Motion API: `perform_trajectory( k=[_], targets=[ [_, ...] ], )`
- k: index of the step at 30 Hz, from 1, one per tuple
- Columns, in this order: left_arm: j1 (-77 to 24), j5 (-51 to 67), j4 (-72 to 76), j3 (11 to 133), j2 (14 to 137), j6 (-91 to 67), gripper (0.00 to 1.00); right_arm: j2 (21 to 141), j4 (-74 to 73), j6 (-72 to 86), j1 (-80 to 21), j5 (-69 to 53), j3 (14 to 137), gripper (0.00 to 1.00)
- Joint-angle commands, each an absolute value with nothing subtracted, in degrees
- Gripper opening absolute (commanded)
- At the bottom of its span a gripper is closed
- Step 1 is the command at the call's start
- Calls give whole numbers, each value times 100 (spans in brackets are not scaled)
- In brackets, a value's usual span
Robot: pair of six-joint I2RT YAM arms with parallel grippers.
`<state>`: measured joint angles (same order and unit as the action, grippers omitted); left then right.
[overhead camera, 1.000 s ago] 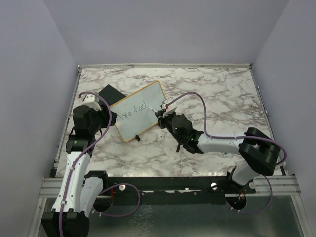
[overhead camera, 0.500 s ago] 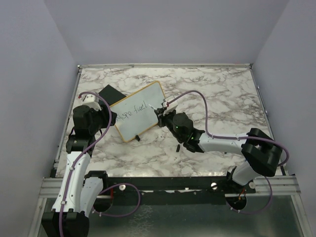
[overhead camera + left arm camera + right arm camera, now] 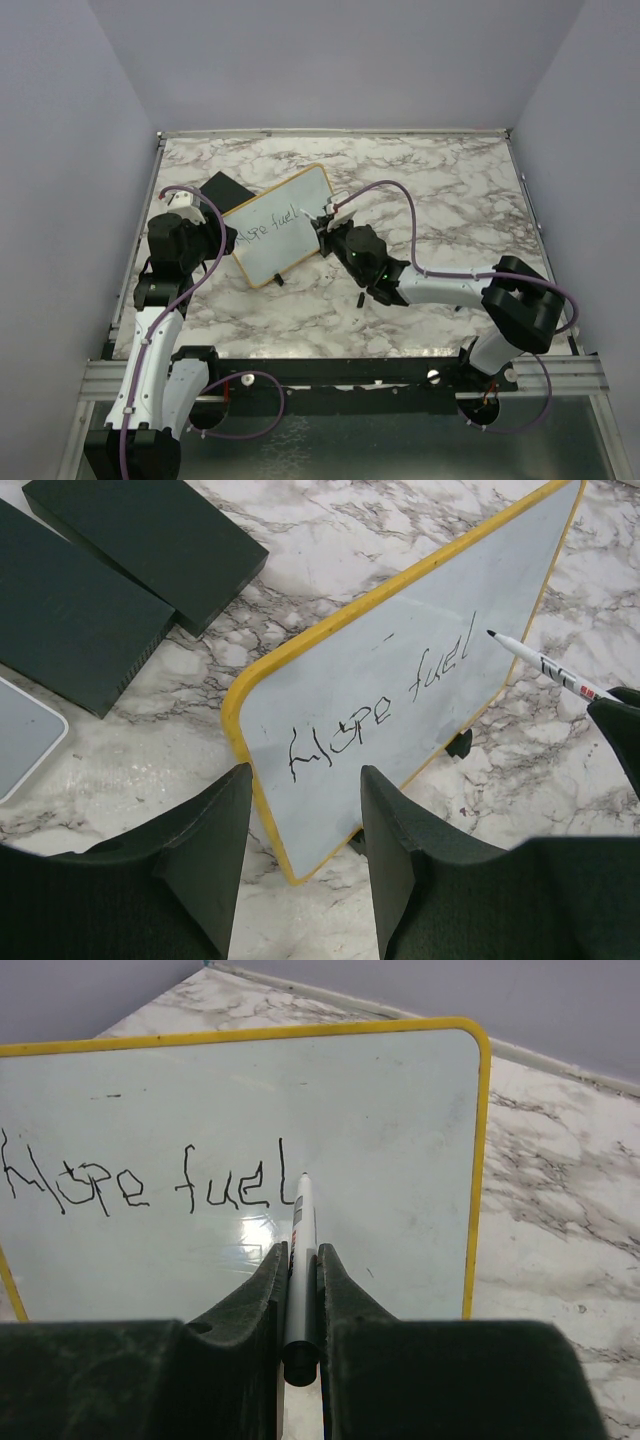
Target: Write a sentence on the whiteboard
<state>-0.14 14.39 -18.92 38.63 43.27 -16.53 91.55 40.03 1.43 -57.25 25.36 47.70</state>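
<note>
Top external view: the whiteboard sits left of centre on the marble table, turned at an angle, its yellow frame propped up on little black feet. Across it runs the sentence, 2 handwritten words so far: "Hope fuel".

Over to the right gripper, and its fingers are pinched tight on a thin white marker. The barrel runs straight out between them, and the dark tip sits just right of the final "l". From the wrist camera it looks to be at the board surface, though I cannot say for sure that it touches. In the left wrist view the same marker comes in from the right edge, its tip over the white surface just past "fuel".

Now the left gripper: its 2 fingers are about half open with nothing between the pads, and it hovers at the board's near left corner. The lower yellow edge shows in the gap between them.

Behind that corner, 2 flat black blocks lie side by side on the marble, near the board's upper left edge but apart from it.
</note>
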Motion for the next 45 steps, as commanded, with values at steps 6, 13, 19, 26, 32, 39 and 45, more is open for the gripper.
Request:
perform_trajectory(
  k=[6, 13, 19, 26, 32, 39, 45],
  targets=[
    [-53, 1585, -1792, 3799, 4280, -1662, 50, 9255, 3997, 123, -5647, 2731, 4858, 0],
    [-52, 1580, -1793, 3798, 4276, -1661, 50, 9320, 3973, 141, -5634, 2707, 4910, 1],
    [-48, 1583, -1786, 3797, 4271, -1666, 50, 9385, 3964, 128, -5625, 2698, 4961, 0],
    [-53, 1589, -1792, 3797, 4270, -1661, 50, 9430, 3955, 88, -5625, 2642, 5025, 0],
    [-53, 1591, -1784, 3802, 4280, -1661, 49, 9460, 3942, 82, -5625, 2560, 5053, 0],
    [-53, 1591, -1784, 3799, 4278, -1662, 50, 9456, 3903, 104, -5626, 2490, 5002, 0],
    [-48, 1591, -1784, 3800, 4280, -1661, 50, 9420, 3888, 147, -5630, 2421, 4923, 0]
  ],
)
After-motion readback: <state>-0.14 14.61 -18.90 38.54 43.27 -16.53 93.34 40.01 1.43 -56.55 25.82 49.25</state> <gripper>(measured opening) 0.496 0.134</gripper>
